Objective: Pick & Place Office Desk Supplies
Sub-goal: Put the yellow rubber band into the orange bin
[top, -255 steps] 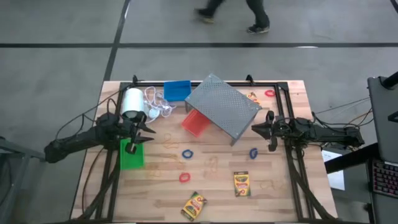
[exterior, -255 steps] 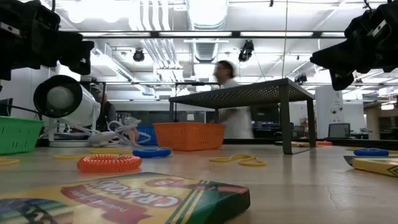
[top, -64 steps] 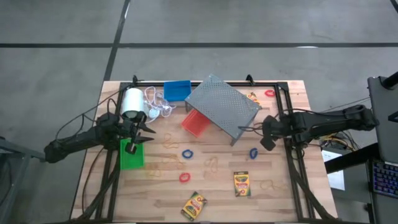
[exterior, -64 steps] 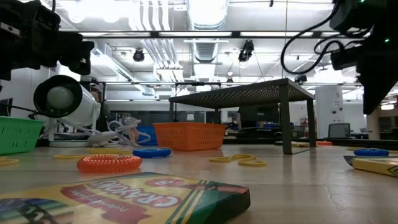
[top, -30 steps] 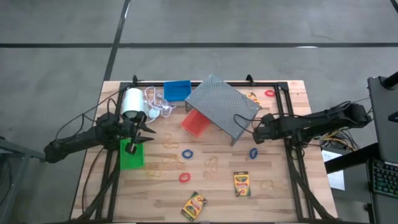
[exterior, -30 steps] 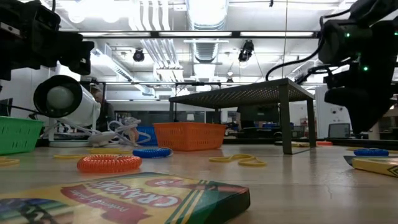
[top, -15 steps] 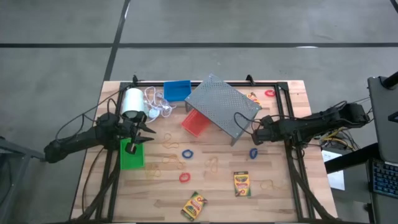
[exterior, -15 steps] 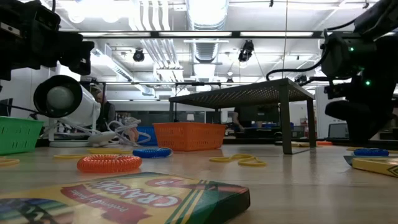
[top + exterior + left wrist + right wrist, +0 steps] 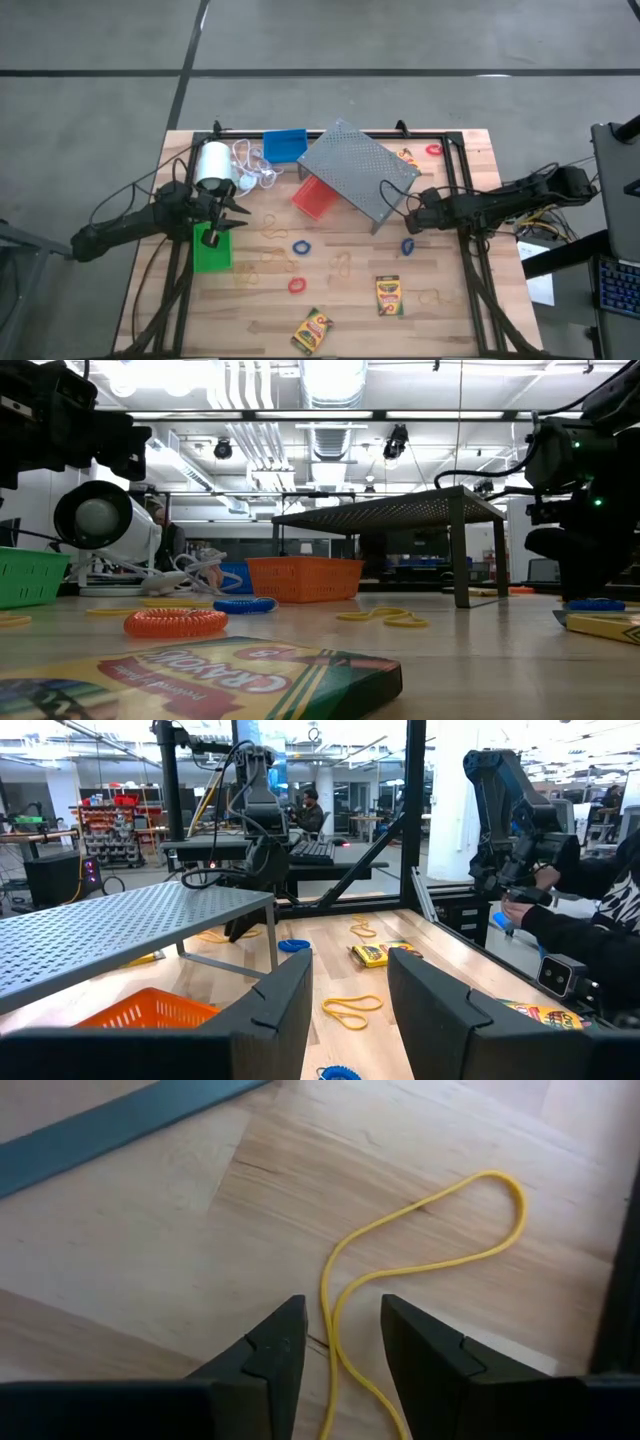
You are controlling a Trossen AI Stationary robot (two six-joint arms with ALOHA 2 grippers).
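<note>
My right gripper (image 9: 340, 1348) points steeply down, open, just above the table beside the grey rack's near right leg (image 9: 377, 228). A thin yellow rubber band (image 9: 425, 1265) lies on the wood and runs between its fingers; I cannot tell if they touch it. A blue ring (image 9: 408, 245) lies just nearer. My left gripper (image 9: 348, 990) is open and level over the green bin (image 9: 211, 250). Two crayon boxes (image 9: 388, 296) (image 9: 312, 330) lie flat near the front. The red-orange bin (image 9: 315, 197) sits partly under the rack, and the blue bin (image 9: 285, 145) is at the back.
The perforated rack (image 9: 357, 172) stands mid-table, close to my right gripper. A white roll with cord (image 9: 214, 165) is at the back left. Another blue ring (image 9: 301, 246), a red ring (image 9: 296, 286) and loose yellow bands (image 9: 341, 263) lie on the wood. A person sits beyond the table (image 9: 585, 935).
My right gripper has sunk toward the table beside the rack's near right leg, tipping from about level to steeply downward. My left gripper has kept still.
</note>
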